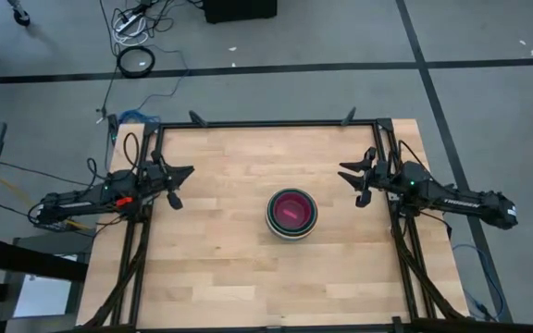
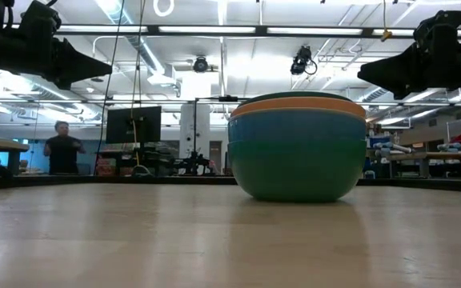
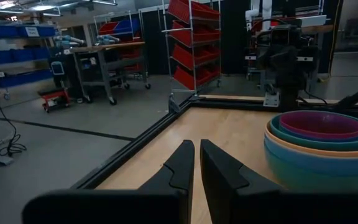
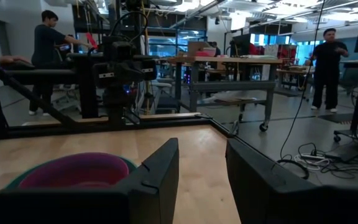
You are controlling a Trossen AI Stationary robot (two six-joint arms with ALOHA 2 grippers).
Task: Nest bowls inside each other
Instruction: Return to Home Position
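As I look straight down, the stack of bowls (image 1: 291, 214) sits near the middle of the wooden table (image 1: 211, 268), with a pink bowl (image 1: 291, 209) innermost. The left gripper (image 1: 189, 171) and right gripper (image 1: 344, 172) hang well apart from it, one on each side. At table height I see a teal bowl (image 2: 294, 172) outermost and an orange bowl (image 2: 298, 106) showing only its rim above. From the left wrist, that arm's fingers are pinched nearly together on nothing, with the stack off to one side. From the right wrist, the fingers stand spread and empty, with the stack beyond them.

Nested bowls (image 3: 321, 155) show pink, teal, orange, cyan; table (image 1: 220, 268) pale wood.
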